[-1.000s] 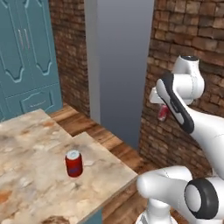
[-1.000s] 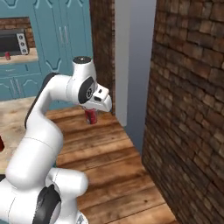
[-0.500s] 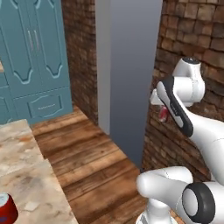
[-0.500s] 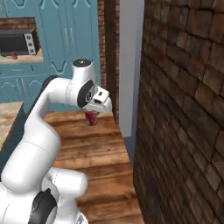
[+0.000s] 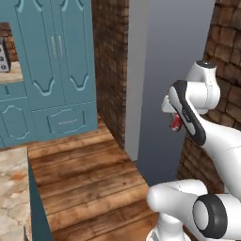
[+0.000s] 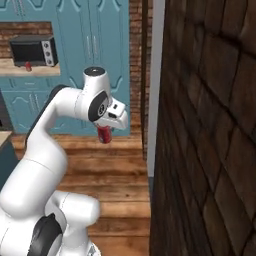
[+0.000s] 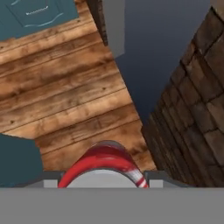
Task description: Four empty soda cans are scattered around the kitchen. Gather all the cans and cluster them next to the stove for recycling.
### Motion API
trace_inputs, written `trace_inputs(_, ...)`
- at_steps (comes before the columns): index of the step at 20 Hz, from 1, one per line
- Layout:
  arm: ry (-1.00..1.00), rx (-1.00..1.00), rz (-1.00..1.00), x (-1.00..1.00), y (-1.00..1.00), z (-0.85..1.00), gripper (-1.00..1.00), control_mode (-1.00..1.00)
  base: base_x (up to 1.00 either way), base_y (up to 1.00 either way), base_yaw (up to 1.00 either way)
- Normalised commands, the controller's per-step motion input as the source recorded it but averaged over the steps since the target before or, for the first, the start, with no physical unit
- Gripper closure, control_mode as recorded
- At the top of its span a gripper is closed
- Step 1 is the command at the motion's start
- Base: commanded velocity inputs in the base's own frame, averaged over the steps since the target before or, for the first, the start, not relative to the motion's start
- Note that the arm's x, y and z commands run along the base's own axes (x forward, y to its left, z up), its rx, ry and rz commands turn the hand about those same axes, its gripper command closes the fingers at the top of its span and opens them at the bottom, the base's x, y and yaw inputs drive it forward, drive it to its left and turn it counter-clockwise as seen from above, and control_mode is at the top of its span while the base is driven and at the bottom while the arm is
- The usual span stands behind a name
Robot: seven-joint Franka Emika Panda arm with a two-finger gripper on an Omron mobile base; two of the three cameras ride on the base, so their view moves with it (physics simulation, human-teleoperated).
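Note:
My gripper (image 6: pixel 104 136) is shut on a red soda can (image 6: pixel 104 133), held high beside the arm's upper joint, over the wooden floor. In the left base view the same can (image 5: pixel 175 122) peeks out from behind the white forearm. Seen from the hand, the can's red body and silver rim (image 7: pixel 105 166) sit between the fingers at the bottom, with floorboards below. A second small red can (image 6: pixel 28 65) stands on the far counter beside the black microwave (image 6: pixel 32 50). The stove is out of view.
A dark brick wall (image 6: pixel 210 130) stands close on the right. A grey pillar (image 5: pixel 160 70) and teal cabinets (image 5: pixel 61 61) lie ahead. A marbled countertop corner (image 5: pixel 12 188) sits at the lower left, with wooden floor (image 5: pixel 84 174) between.
Both base views have swung round, so the camera moved. The marbled counter and the can on it slid out to the left. The gripper keeps its can.

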Motion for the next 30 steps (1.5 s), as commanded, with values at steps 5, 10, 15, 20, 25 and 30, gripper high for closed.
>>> trace_inputs(5,0.0,0.0,0.0,0.0,0.0,0.0,1.0,1.0,1.0,0.29,0.09)
trace_inputs(10,0.0,0.0,0.0,0.0,0.0,0.0,1.0,1.0,1.0,0.21,0.0)
trace_inputs(15,0.0,0.0,0.0,0.0,0.0,0.0,1.0,1.0,0.99,0.45,0.2)
trace_inputs(20,0.0,0.0,0.0,0.0,0.0,0.0,1.0,1.0,0.97,0.61,0.43)
trace_inputs(25,0.0,0.0,0.0,0.0,0.0,0.0,1.0,1.0,0.92,0.6,0.62)
trace_inputs(30,0.0,0.0,0.0,0.0,0.0,0.0,1.0,1.0,0.67,0.46,0.76)
